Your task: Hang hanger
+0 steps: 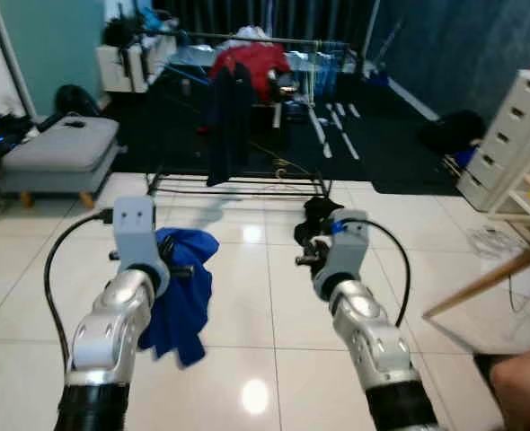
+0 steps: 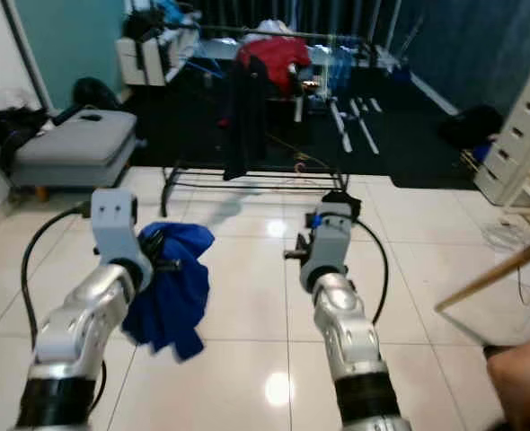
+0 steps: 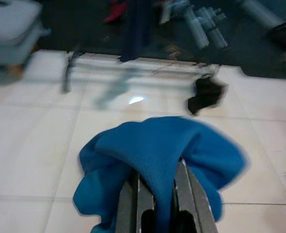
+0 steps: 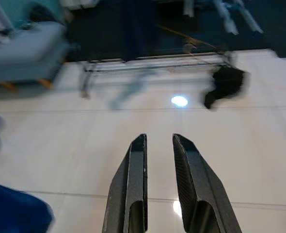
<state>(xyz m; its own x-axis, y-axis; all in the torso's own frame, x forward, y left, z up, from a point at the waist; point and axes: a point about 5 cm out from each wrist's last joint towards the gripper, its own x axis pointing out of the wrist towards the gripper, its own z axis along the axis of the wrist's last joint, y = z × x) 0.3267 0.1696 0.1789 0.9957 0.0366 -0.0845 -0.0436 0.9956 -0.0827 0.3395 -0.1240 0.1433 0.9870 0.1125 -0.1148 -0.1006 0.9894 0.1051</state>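
- The left pincer is closed on a blue cloth; the cloth is squeezed between its two black fingers and hangs down over the white tiled floor, at about 10 o'clock from the robot.
- If a hanger is inside the blue cloth, I cannot tell; the cloth covers everything there.
- The right pincer holds nothing. Its fingers stand a little apart, with only a narrow gap, and they point over the bare floor at about 1 o'clock.
- At 12 o'clock, further away, stands a low clothes rack with a dark garment hanging from its rail. A red garment lies on top behind it.
- A small black thing lies on the floor near the rack's right foot, between the right pincer and the rack.
- A grey ottoman stands at 10 o'clock, and a white drawer unit at 2 o'clock.
- A wooden stick comes in at 3 o'clock, and part of a person shows at 4 o'clock.
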